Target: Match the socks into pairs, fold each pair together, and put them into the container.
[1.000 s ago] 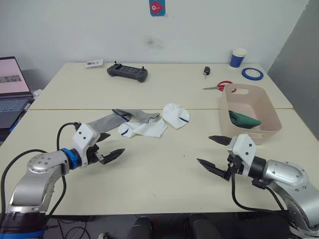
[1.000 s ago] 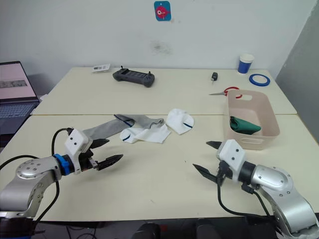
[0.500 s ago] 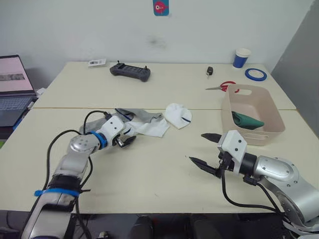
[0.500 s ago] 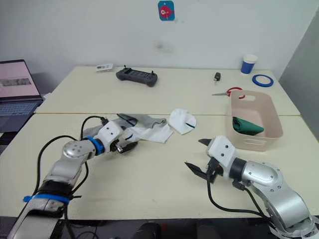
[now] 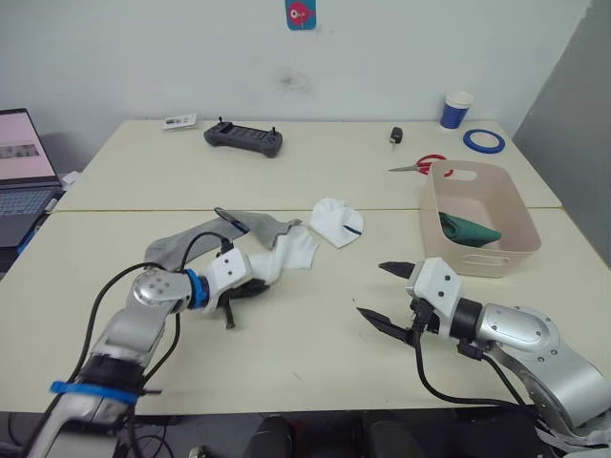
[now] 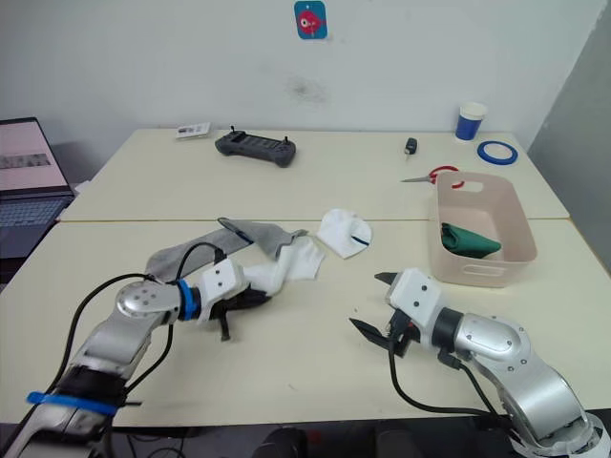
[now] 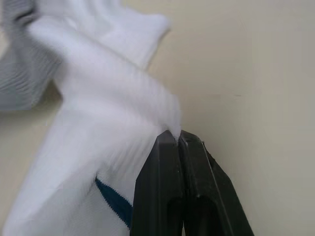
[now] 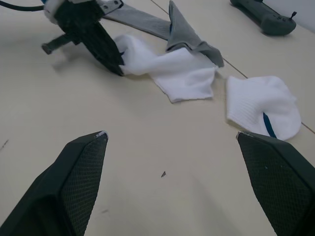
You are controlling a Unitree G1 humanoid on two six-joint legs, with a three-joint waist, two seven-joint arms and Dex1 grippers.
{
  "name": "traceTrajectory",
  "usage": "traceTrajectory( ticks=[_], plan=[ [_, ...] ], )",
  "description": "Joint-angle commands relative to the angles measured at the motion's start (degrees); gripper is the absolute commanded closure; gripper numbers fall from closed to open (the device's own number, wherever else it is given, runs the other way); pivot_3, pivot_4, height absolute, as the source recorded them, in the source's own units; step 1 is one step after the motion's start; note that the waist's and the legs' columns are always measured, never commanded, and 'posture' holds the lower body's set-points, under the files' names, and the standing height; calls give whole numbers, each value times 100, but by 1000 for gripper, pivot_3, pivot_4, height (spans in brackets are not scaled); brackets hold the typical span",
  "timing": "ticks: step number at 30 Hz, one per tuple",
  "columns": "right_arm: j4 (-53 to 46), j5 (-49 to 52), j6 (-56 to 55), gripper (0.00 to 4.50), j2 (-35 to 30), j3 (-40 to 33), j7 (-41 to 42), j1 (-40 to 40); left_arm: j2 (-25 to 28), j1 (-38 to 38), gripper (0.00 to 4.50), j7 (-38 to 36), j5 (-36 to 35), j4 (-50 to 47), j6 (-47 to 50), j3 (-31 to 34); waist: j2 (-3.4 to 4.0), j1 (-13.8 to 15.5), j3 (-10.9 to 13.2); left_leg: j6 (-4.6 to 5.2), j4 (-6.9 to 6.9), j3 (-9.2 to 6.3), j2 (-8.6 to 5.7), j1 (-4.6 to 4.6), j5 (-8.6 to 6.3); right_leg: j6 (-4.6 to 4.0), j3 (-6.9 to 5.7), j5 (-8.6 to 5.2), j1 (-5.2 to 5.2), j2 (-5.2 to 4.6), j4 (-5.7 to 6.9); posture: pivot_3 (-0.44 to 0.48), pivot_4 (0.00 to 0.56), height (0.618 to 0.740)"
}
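Note:
My left gripper [image 5: 252, 285] is shut on the near edge of a white sock with a navy stripe [image 5: 284, 256]; in the left wrist view the black fingers [image 7: 167, 167] pinch the white fabric [image 7: 108, 113]. Behind that sock lie two grey socks [image 5: 187, 240], one partly under it. A second white striped sock [image 5: 336, 222] lies folded further right. The pinkish-beige container [image 5: 477, 173] stands at the right with a dark green sock [image 5: 467, 229] inside. In front of the container my right gripper [image 5: 371, 289] hovers open with nothing between its fingers [image 8: 81, 182].
At the back of the table are a black controller [image 5: 243, 139], a small black object [image 5: 394, 136], scissors [image 5: 420, 165], a blue-and-white paper cup [image 5: 457, 109] and a blue tape roll [image 5: 485, 140]. A laptop [image 5: 21, 174] sits at the far left.
My left gripper reached from the near left to the socks and shut on the white sock's edge, bunching it. The right gripper stayed open and drifted slightly left.

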Motion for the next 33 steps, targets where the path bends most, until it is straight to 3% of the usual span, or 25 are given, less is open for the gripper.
traceTrajectory(
  ticks=[1, 5, 10, 15, 21, 25, 29, 33],
  plan=[
    [-73, -27, -197, 0, -83, -32, 105, -3, 310, 448, 4478, -391, -266, -894, 405, -67, 0, 7, 0, 0, -1, -4, 2, -1, 0, -2, 0, -1, 0, -1, 0, 0, 150, 740],
    [13, -209, -418, 0, -153, 213, 218, 19, 864, 1285, 4478, -613, -691, -2051, 784, 276, 2, -5, 2, 1, -4, -8, 10, 1, -1, -10, 3, -6, 0, -1, 1, 0, 150, 740],
    [464, -825, -916, 0, -78, 896, 279, -220, 1081, 1530, 4478, -358, -644, -1961, 694, 635, 8, 25, 6, 1, -5, -24, 11, 0, 0, -17, -10, -9, -1, -1, 6, 0, 150, 740],
    [745, -979, -1070, 0, 123, 1088, 367, -466, 988, 1671, 4478, -165, -652, -1803, 452, 795, 9, 19, 7, 1, -4, -15, 5, -2, -1, -18, -4, -9, -2, -1, 4, 0, 150, 740],
    [765, -999, -1125, 0, 213, 1188, 513, -495, 1137, 2199, 2633, -180, -641, -2051, 99, 1070, 9, 21, 7, 2, -10, -16, 8, -8, -2, -18, -1, -14, -5, -2, -5, 0, 150, 740],
    [782, -975, -1159, 0, 285, 1225, 629, -563, 1202, 2250, 1443, -182, -546, -1511, -844, 1583, 10, 24, 7, 3, -11, -28, 13, -5, -2, -24, -12, -16, -5, -2, 2, 0, 150, 740],
    [895, -998, -1221, 0, 282, 1226, 755, -652, 1438, 2145, 1443, -335, -224, -859, -1677, 1572, 11, 23, 8, 3, -11, -26, 11, -1, -2, -42, -11, -24, -4, -3, 6, 0, 150, 740],
    [995, -1023, -1289, 0, 301, 1249, 825, -736, 1279, 1716, 1443, -128, 171, -313, -2202, 1212, 10, 40, 8, 3, -10, -21, 3, -7, -2, -24, -10, -14, -4, -2, 1, 0, 150, 740]
  ],
)
